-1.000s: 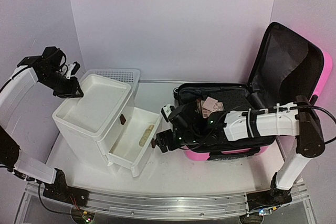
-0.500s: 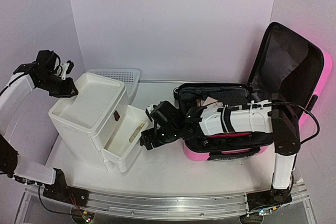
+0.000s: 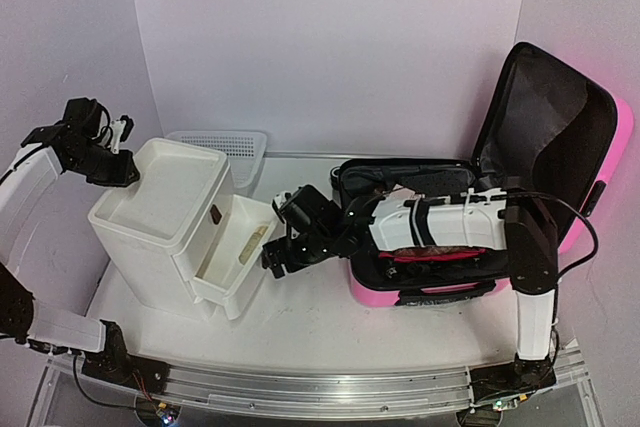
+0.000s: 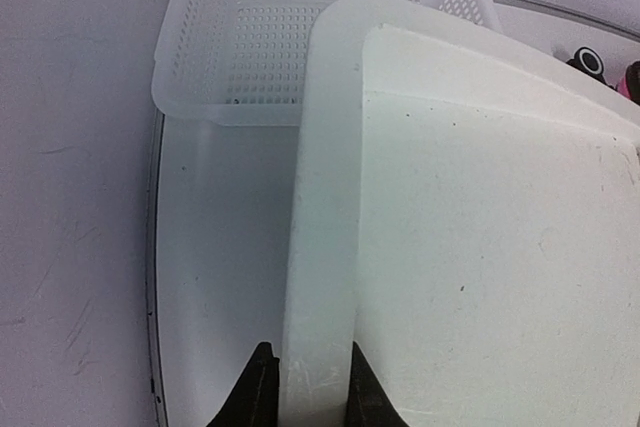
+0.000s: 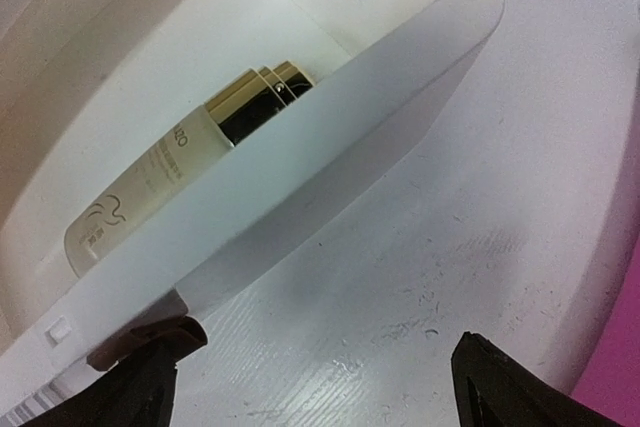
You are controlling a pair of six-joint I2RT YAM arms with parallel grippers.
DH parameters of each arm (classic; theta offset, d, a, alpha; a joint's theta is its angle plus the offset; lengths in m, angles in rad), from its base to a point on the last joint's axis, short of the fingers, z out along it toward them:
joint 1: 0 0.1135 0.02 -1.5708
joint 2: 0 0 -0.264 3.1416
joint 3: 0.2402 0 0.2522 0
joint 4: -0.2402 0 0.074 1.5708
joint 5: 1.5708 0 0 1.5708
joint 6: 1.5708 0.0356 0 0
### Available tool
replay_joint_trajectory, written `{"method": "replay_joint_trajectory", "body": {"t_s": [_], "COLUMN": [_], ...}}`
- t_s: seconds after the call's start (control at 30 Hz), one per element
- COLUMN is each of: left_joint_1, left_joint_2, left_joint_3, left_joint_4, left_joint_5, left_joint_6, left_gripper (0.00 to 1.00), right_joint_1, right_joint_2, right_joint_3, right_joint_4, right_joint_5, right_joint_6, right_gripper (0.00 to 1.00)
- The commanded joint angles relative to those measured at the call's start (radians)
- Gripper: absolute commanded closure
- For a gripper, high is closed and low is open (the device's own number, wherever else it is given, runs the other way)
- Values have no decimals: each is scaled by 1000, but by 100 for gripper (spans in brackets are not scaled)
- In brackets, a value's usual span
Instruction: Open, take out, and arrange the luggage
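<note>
At 9 o'clock the drawer unit point(image 4: 480, 247) is pinched at its rim by the left end effector point(image 4: 305, 397), likely to steady it, while the right end effector point(image 5: 320, 382) is held wide at the drawer point(image 5: 330, 177).

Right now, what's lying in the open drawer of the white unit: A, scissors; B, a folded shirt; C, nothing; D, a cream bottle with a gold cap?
D: the right wrist view shows a gold-capped cream bottle lying inside the drawer.
</note>
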Motion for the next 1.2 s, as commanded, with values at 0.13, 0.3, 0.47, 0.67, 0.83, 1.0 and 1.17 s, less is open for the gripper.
{"method": "replay_joint_trajectory", "body": {"t_s": [0.13, 0.3, 0.47, 0.67, 0.83, 1.0, 1.17], "left_joint_1": [-95, -95, -95, -95, -96, -96, -95], "left_joint_2": [37, 37, 28, -4, -4, -3, -11], "left_joint_3": [-73, -74, -87, -109, -121, -136, -140], "left_joint_4": [-154, -150, -146, -128, -104, -99, -99], "left_joint_5": [250, 246, 265, 318, 357, 332, 271], "left_joint_6": [-81, -66, -26, 18, 38, 28, 3], "left_gripper": [100, 100, 100, 100, 100, 100, 100], "right_joint_1": [15, 7, 4, -50, -84, -74, -74], "right_joint_2": [-279, -291, -279, -113, 139, -29, -165], "right_joint_3": [-163, -108, -71, 77, 414, 254, 169], "right_joint_4": [-157, -298, -349, -202, -113, -158, -342], "right_joint_5": [142, 230, 253, 170, 28, 149, 128], "right_joint_6": [-24, -59, -54, -80, -82, -109, -136], "right_gripper": [2, 10, 19, 23, 27, 23, 20]}}
